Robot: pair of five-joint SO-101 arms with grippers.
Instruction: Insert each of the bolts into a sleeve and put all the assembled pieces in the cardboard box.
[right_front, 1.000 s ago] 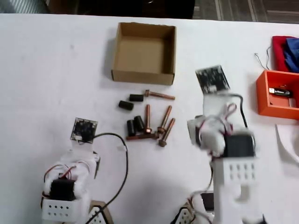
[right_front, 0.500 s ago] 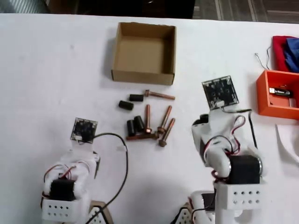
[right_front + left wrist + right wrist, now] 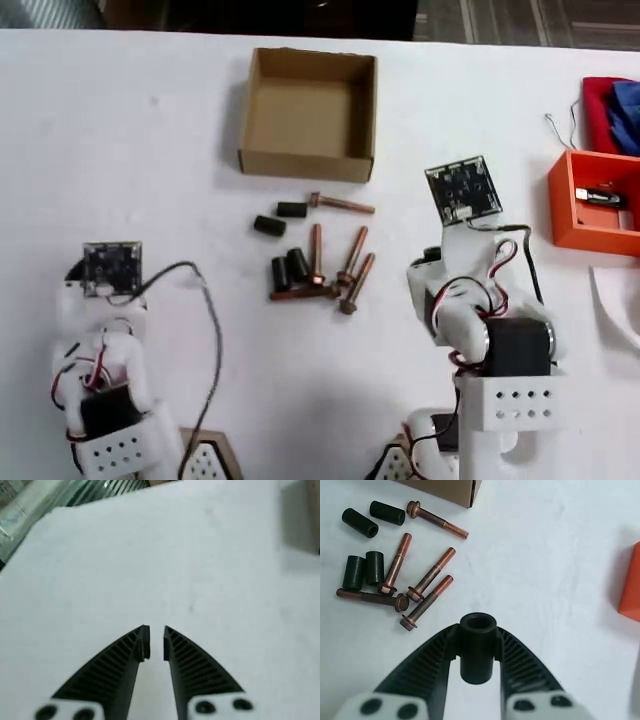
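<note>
Right wrist view gives us our start: the right gripper (image 3: pixel 477 631) is clamped on a black sleeve (image 3: pixel 478 655), held upright with its open bore facing the camera. We judge the coming move to be mating this sleeve with a bolt.

In the high view the loose pile lies near the right arm (image 3: pixel 470 290), at about 9 o'clock from its wrist. The nearest bolt (image 3: pixel 357 282) lies flat, its long axis running from 1 o'clock to 7 o'clock, with the flanged head at the 7 o'clock end. Four other bolts (image 3: pixel 316 252) and four loose sleeves (image 3: pixel 290 268) lie just beyond it, some touching.

The cardboard box (image 3: pixel 305 165) sits at 12 o'clock from the pile, with nothing assembled in it yet.

The left gripper (image 3: pixel 154 642) hangs over the white table (image 3: pixel 150 555), its jaws barely parted and holding nothing. The left arm (image 3: pixel 100 340) is at about 8 o'clock from the pile and well apart, so we reckon the right arm is the nearer.
</note>
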